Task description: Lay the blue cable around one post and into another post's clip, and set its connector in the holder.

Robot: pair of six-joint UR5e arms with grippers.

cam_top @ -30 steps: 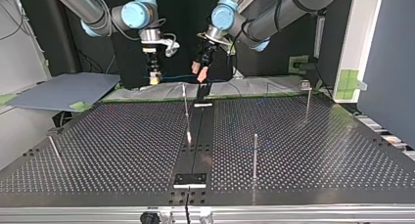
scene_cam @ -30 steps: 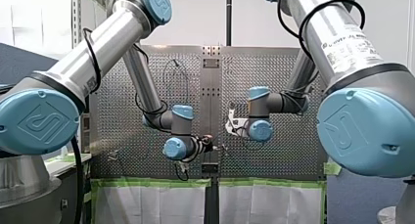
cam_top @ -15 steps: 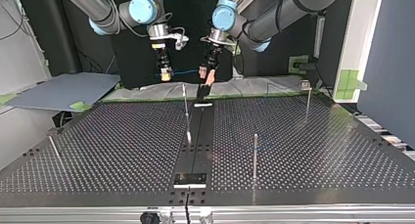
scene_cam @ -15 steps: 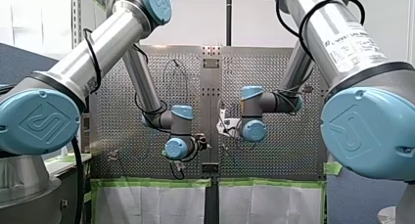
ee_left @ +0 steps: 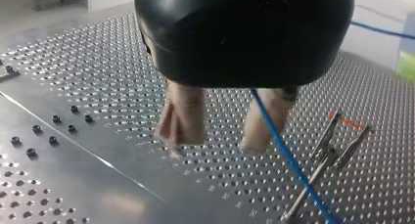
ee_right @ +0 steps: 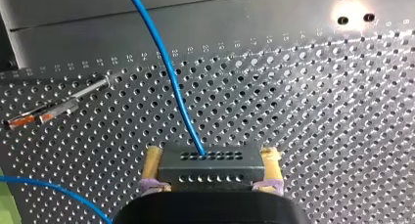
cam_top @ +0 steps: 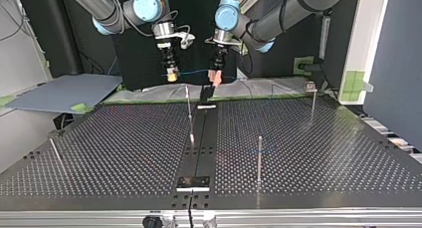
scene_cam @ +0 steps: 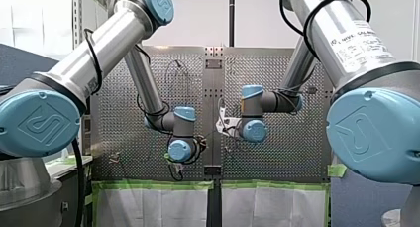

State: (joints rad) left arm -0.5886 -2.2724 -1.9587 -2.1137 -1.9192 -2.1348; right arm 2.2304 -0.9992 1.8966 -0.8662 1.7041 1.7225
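Note:
My right gripper (ee_right: 210, 158) is shut on the dark connector block (ee_right: 210, 174), which sits between its yellow pads. The thin blue cable (ee_right: 169, 67) leaves the block's face and runs out over the perforated plate. In the top view the cable (cam_top: 193, 71) spans level from my right gripper (cam_top: 171, 76) to my left gripper (cam_top: 215, 77). My left gripper (ee_left: 215, 138) hangs over the plate with its beige pads apart. The cable (ee_left: 288, 158) passes along the inner side of one pad and is not pinched. A clip-topped post (ee_left: 325, 153) stands just beyond it.
Several thin posts rise from the table: one near the middle strip (cam_top: 188, 108), one nearer the camera (cam_top: 259, 158), one at the far right (cam_top: 312, 102), one at the left edge (cam_top: 53, 151). A bracket (cam_top: 194, 181) sits on the dark centre strip.
My right gripper has carried the connector toward the top view's middle. My left gripper has swung to point straight down beside the cable, and the cable now runs level between the two.

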